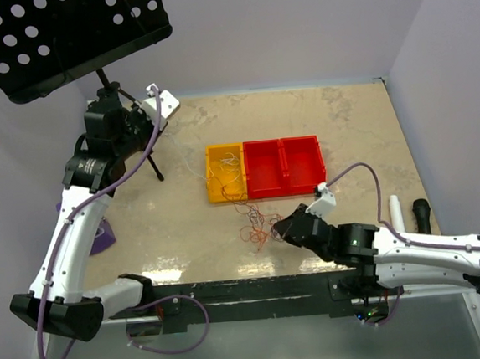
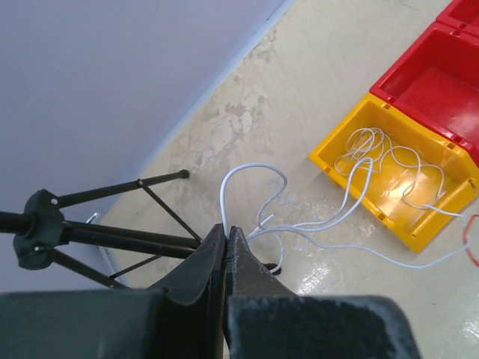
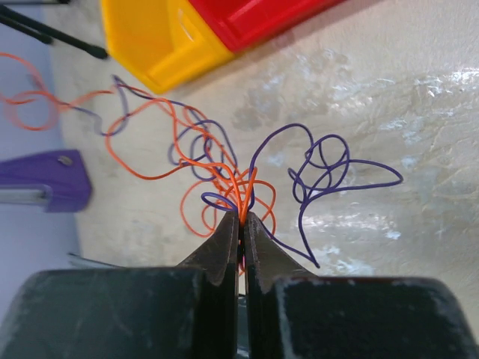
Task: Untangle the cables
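A white cable [image 2: 254, 168] runs from the yellow bin [image 2: 397, 179] across the table up to my left gripper [image 2: 226, 228], which is shut on a loop of it above the table by the stand's legs. In the top view the left gripper [image 1: 149, 124] is at the far left and white strands [image 1: 227, 172] lie in the yellow bin [image 1: 213, 190]. My right gripper [image 3: 241, 217] is shut on a tangle of red-orange cable [image 3: 150, 176] and purple cable [image 3: 329, 161]. In the top view the right gripper [image 1: 279, 226] is just in front of the bins, with the tangle [image 1: 254, 227] at its tips.
Two red bins [image 1: 282, 166] adjoin the yellow bin on its right. A black music stand [image 1: 68, 35] with tripod legs [image 2: 112, 235] stands at the far left. A purple object [image 1: 102, 235] lies by the left arm. A white and a black cylinder [image 1: 398, 212] lie at the right.
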